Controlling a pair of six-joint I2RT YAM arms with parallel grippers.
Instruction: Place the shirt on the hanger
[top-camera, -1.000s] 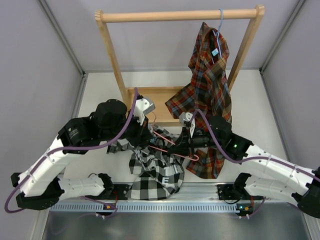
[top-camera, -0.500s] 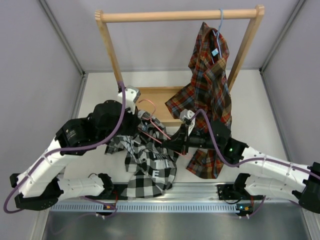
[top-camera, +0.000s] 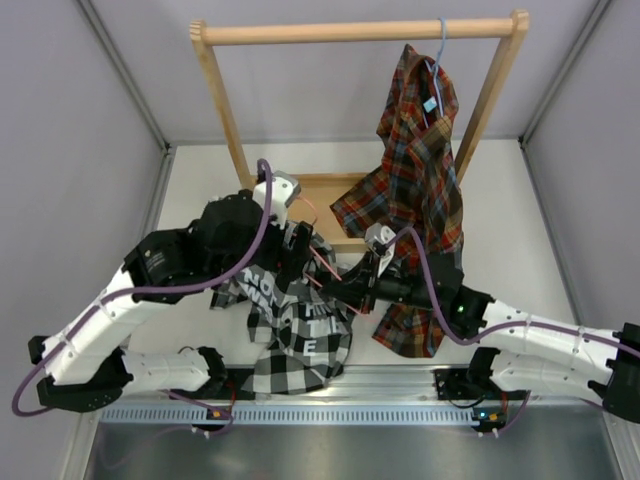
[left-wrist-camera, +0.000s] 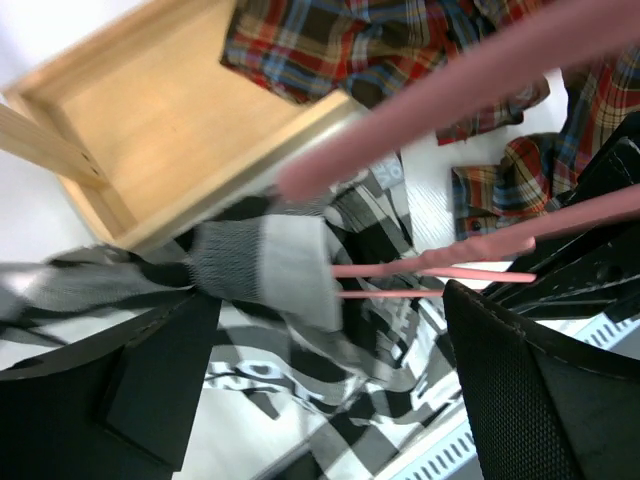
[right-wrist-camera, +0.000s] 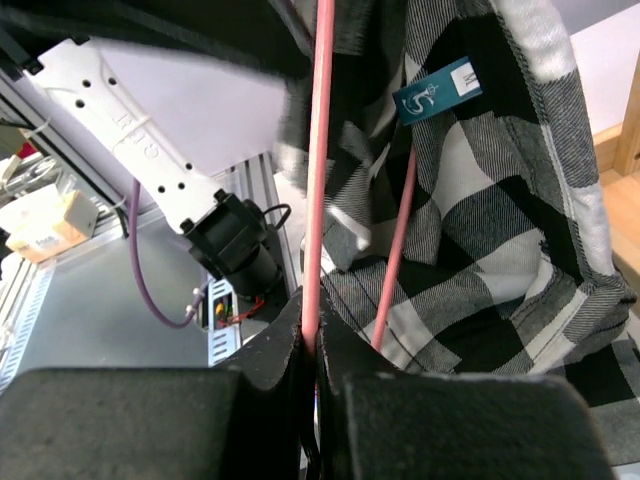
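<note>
The black-and-white check shirt (top-camera: 300, 335) hangs in a bunch between the two arms, its lower part lying on the table near the front edge. The pink hanger (top-camera: 322, 263) runs through its collar area. My left gripper (top-camera: 296, 252) stands open just above the shirt, fingers wide on either side of the collar (left-wrist-camera: 285, 265) and hanger wire (left-wrist-camera: 430, 271), gripping nothing. My right gripper (right-wrist-camera: 312, 345) is shut on one wire of the hanger (right-wrist-camera: 320, 180), with the shirt (right-wrist-camera: 480, 210) draped over the hanger right in front of it.
A wooden rack (top-camera: 360, 32) stands at the back with a box-like wooden base (top-camera: 320, 192). A red, orange and blue plaid shirt (top-camera: 415, 160) hangs from it on a light blue hanger, reaching down to the table beside my right arm. A metal rail (top-camera: 400, 392) lines the front edge.
My left gripper has opened and let go of the shirt after lifting it up and back. The shirt now hangs higher over the hanger. My right gripper has shifted slightly left, still holding the wire.
</note>
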